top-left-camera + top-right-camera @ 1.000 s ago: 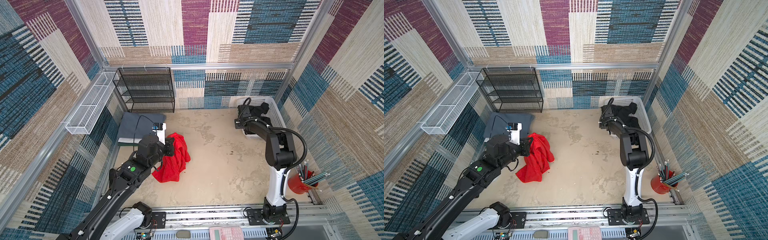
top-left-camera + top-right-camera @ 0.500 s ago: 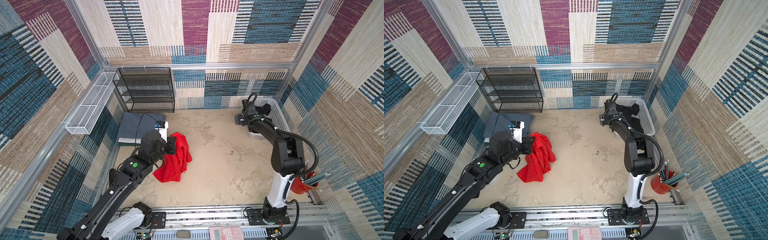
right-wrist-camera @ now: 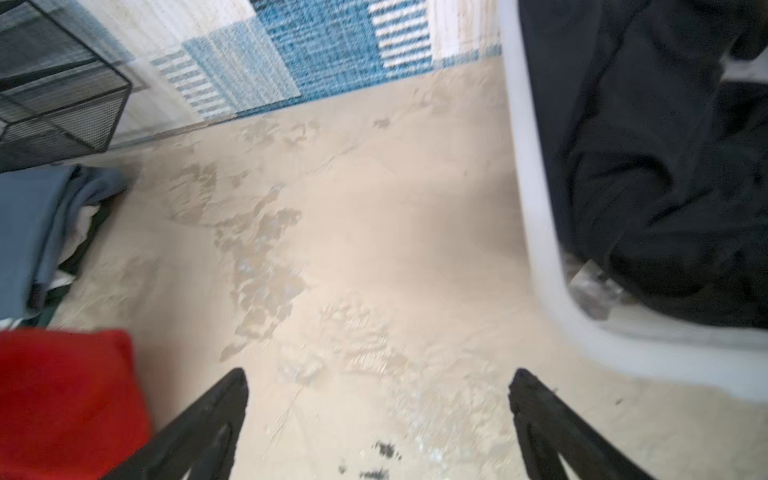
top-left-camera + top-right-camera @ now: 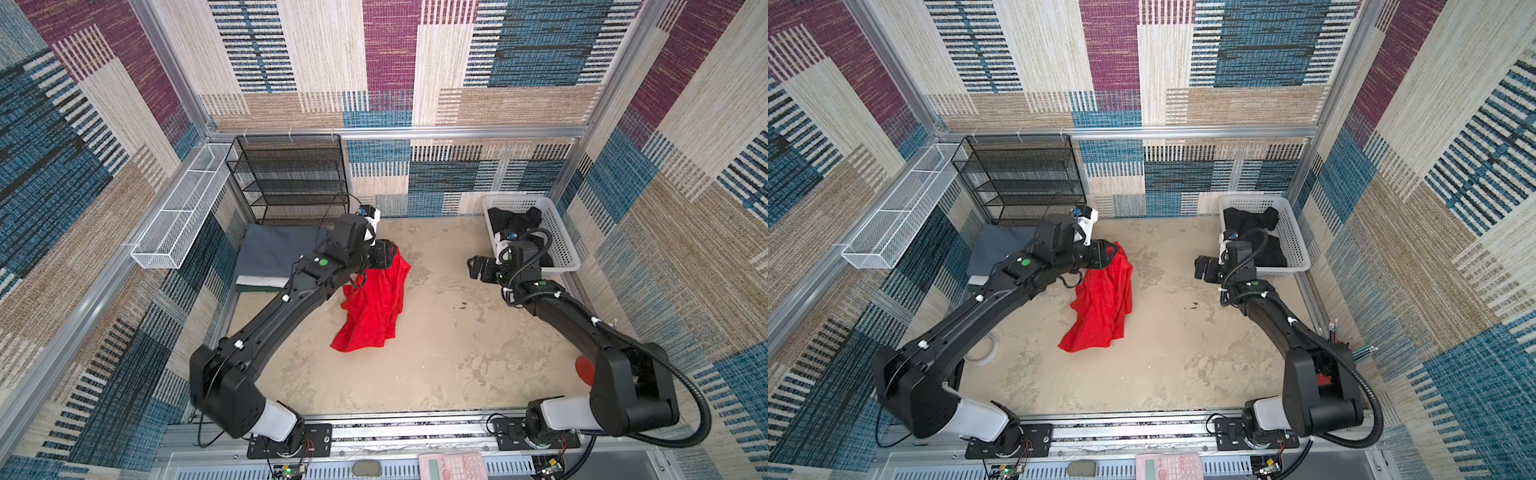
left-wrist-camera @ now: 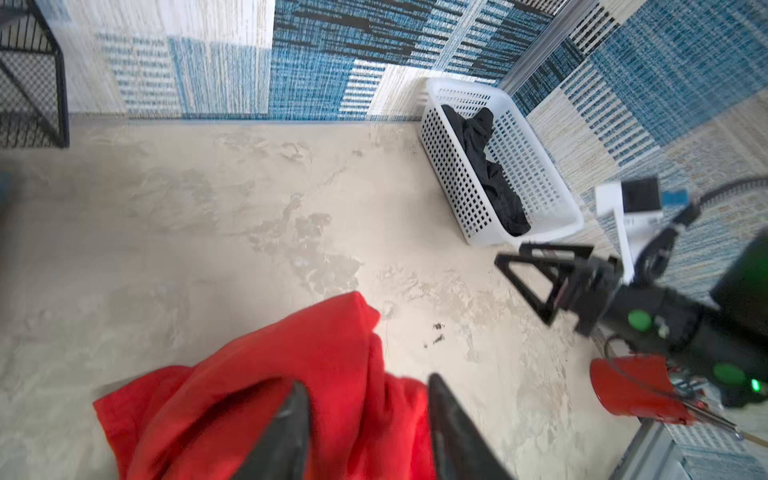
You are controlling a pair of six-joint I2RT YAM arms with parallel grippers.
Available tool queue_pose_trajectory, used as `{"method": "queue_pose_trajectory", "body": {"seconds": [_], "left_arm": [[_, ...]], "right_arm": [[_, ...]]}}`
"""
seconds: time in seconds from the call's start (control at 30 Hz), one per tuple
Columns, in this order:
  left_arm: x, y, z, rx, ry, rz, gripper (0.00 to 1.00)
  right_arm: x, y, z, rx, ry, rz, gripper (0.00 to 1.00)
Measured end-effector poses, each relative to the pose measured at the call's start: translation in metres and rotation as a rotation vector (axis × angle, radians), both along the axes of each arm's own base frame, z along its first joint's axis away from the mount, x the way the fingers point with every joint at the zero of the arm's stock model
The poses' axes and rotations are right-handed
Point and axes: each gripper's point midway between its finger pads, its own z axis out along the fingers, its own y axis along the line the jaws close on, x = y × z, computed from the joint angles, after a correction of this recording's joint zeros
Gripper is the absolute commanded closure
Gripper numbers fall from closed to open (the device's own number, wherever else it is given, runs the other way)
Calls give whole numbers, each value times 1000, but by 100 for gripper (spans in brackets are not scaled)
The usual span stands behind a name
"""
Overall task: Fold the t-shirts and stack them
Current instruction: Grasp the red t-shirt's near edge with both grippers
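Left pincer (image 4: 386, 258) sits raised at the top edge of the red t-shirt (image 4: 374, 307), left of mid-surface (image 4: 436, 353). In the left wrist view its jaws are partly apart, with red cloth (image 5: 257, 374) showing between and under the fingers (image 5: 291, 428). The fingers hold the t-shirt pinched at its top edge. In both top views the red t-shirt peaks at that pincer and spills down in a crumpled heap toward the near side, unfolded. Right pincer (image 4: 478, 268) hovers over bare surface just beside the white basket (image 4: 557, 232). Its jaws are spread wide and empty, clear in the right wrist view (image 3: 379, 372). A black t-shirt (image 4: 515, 220) lies bunched inside the basket at the far right corner. A folded stack sits far left, near the black wire rack (image 4: 291, 178): a grey t-shirt (image 4: 270, 253) on top, with a white layer (image 4: 257, 281) at its near edge. The right wrist view shows darker cloth low in that stack (image 3: 25, 232). The red t-shirt is near the stack, not on it.
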Motion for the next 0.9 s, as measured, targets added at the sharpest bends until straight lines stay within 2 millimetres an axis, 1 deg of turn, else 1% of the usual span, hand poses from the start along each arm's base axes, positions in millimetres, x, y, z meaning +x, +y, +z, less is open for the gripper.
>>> {"method": "queue_pose_trajectory", "body": {"seconds": [0.07, 0.17, 0.2, 0.3, 0.37, 0.43, 0.5, 0.63, 0.7, 0.8, 0.9], "left_arm": [[6, -3, 3, 17, -10, -11, 2], [1, 2, -3, 45, -13, -8, 2], [-4, 9, -8, 64, -11, 7, 2], [-18, 28, -14, 99, -23, 42, 1], [-30, 41, -18, 117, -31, 66, 2], [-43, 54, -29, 135, -30, 88, 2], [-57, 68, -47, 162, -12, 109, 1], [-85, 90, -95, 207, 69, 140, 1], [-95, 99, -119, 234, 114, 154, 0], [-109, 107, -148, 238, 175, 175, 2], [-120, 102, -176, 200, 252, 161, 5]], "right_arm": [[-17, 16, -7, 50, 20, 40, 1], [-37, 44, -12, 99, 35, 107, 1], [-46, 60, -16, 115, 45, 144, 1], [-63, 96, -27, 150, 85, 228, 0], [-74, 119, -38, 166, 122, 281, 3], [-85, 140, -50, 186, 163, 332, 6], [-91, 153, -59, 203, 191, 355, 9], [-104, 178, -80, 226, 252, 403, 15], [-108, 187, -88, 232, 280, 419, 16], [-111, 189, -93, 250, 301, 414, 16], [-115, 184, -94, 264, 300, 392, 15]]}}
